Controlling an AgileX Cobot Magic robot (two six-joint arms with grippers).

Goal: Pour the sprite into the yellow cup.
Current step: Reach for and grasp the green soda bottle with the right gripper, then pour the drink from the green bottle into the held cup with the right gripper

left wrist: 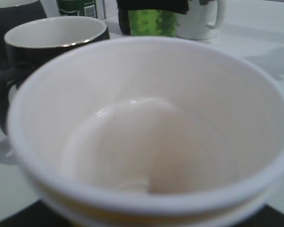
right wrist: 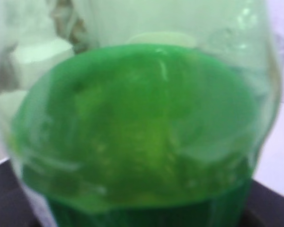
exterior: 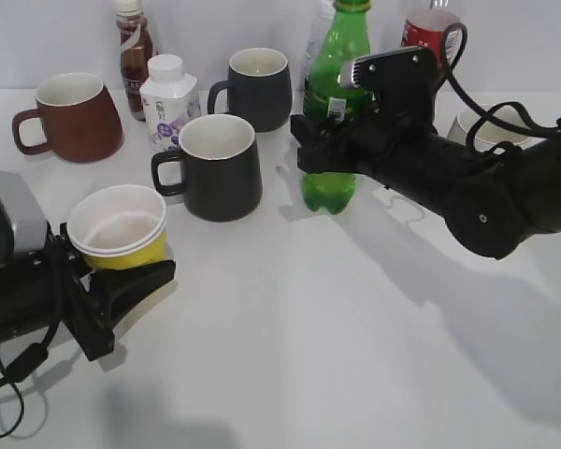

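two end effectors, two holds

the left end effector [exterior: 122, 281] pinches the one yellow cup [exterior: 120, 229] at near left on the counter [exterior: 337, 355]. the right end effector [exterior: 320, 150] clamps the one sprite bottle [exterior: 335, 84], upright at far centre. two dark mugs [exterior: 215, 164] and one brown mug [exterior: 70, 117] stand behind the cup.

cup [exterior: 119, 232] front-left | mug [exterior: 215, 166] between | bottle [exterior: 334, 112] back-right
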